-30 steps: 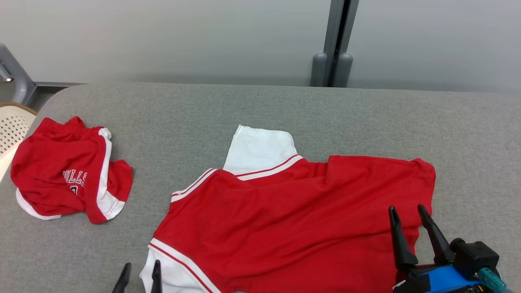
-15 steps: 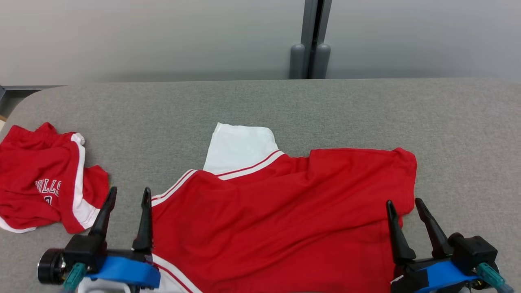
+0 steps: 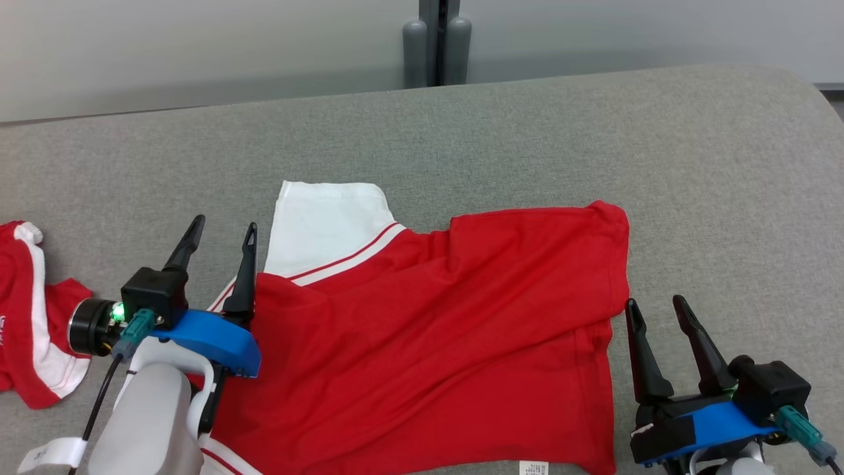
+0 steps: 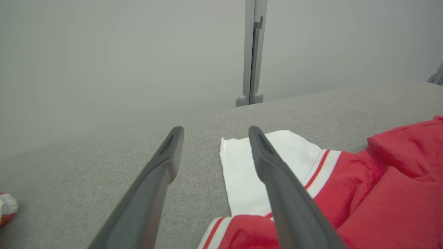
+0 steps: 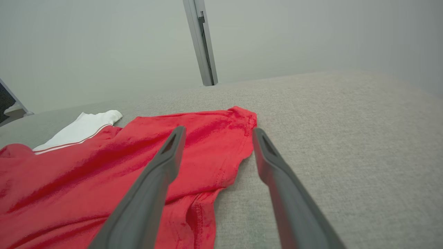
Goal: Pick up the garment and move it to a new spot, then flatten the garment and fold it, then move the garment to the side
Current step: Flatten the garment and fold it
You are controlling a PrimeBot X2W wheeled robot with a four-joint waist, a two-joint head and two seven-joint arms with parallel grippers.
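The grey worktop (image 3: 527, 132) is carrying the red garment (image 3: 428, 343), lying spread but creased at its middle. The left claw (image 3: 225, 222) and right claw (image 3: 654, 301) are hanging empty, fingers apart, at its edges. Flattening seems to be in hand; the next move is probably pinching opposite edges and pulling outward.

Soft, even indoor light fills all 3 views, bright and gentle. The red garment (image 3: 428, 330) casts only thin, faint shadows along its edges onto the grey table (image 3: 593, 132). The head view is sharp throughout. In both wrist views the dark fingers (image 4: 145, 193) blur and stretch wide toward the bottom edge, and the pale wall (image 4: 104, 52) behind looks hazy. A small green lamp (image 3: 119, 312) glows beside the left gripper (image 3: 224, 222).
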